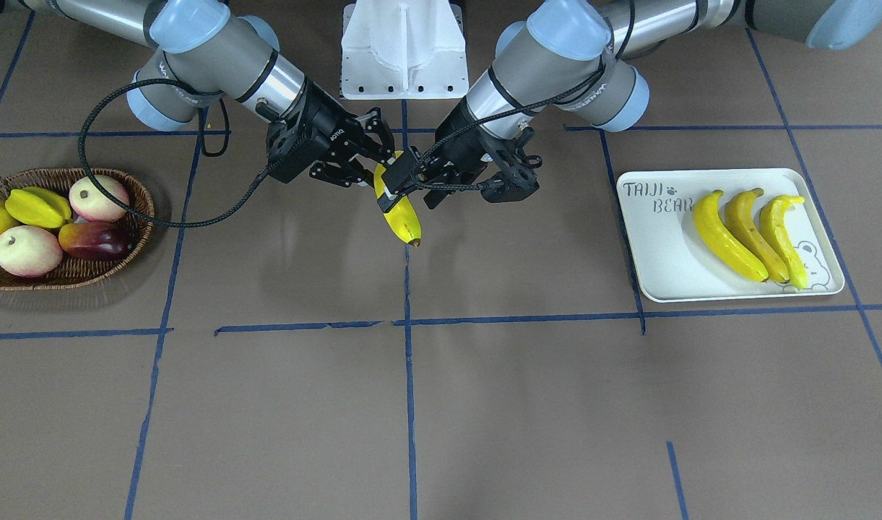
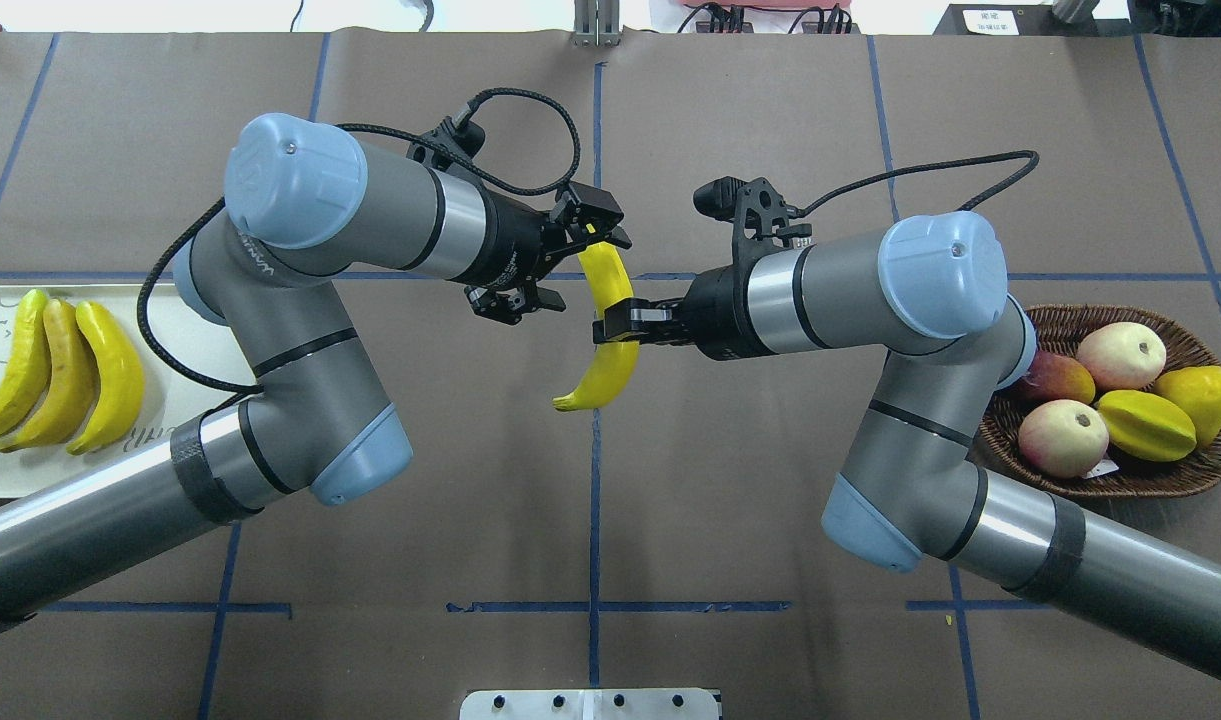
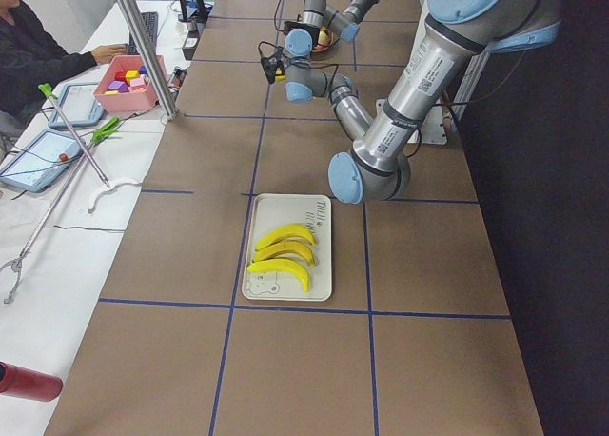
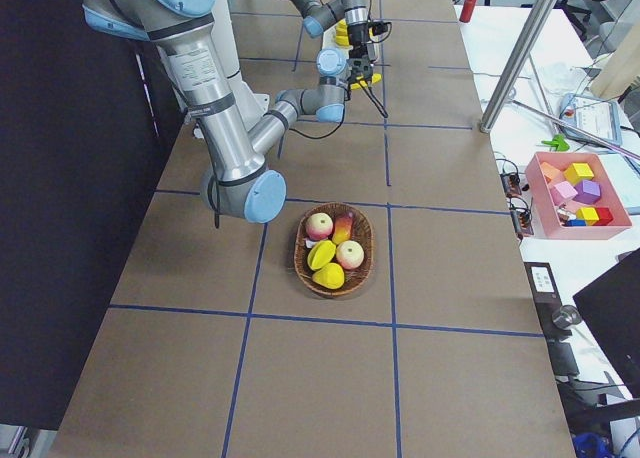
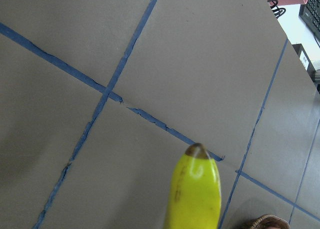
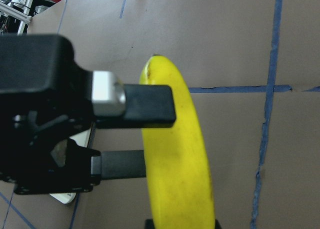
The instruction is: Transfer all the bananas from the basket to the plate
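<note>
Three bananas (image 1: pixel 751 231) lay side by side on the plate (image 1: pixel 657 253), and the fourth banana (image 2: pixel 610 368) was in the air over the middle of the table, well apart from both the plate and the basket (image 1: pixel 87 276), which held only other fruit. The right gripper (image 2: pixel 615 325) pinched this banana across its width, near the middle of its length. The left gripper (image 6: pixel 160 136) met it from the opposite side, a little further along toward the dark tip, with one finger (image 6: pixel 150 105) in front of the banana and the other behind it; they did not yet press on it. The long axis of the banana ran across both pairs of fingers, so each end was free. The plate was on the left arm's side, so that arm was the nearer one, and the handover seemed the step in hand: the left grip should be firm before the right one lets go.
</note>
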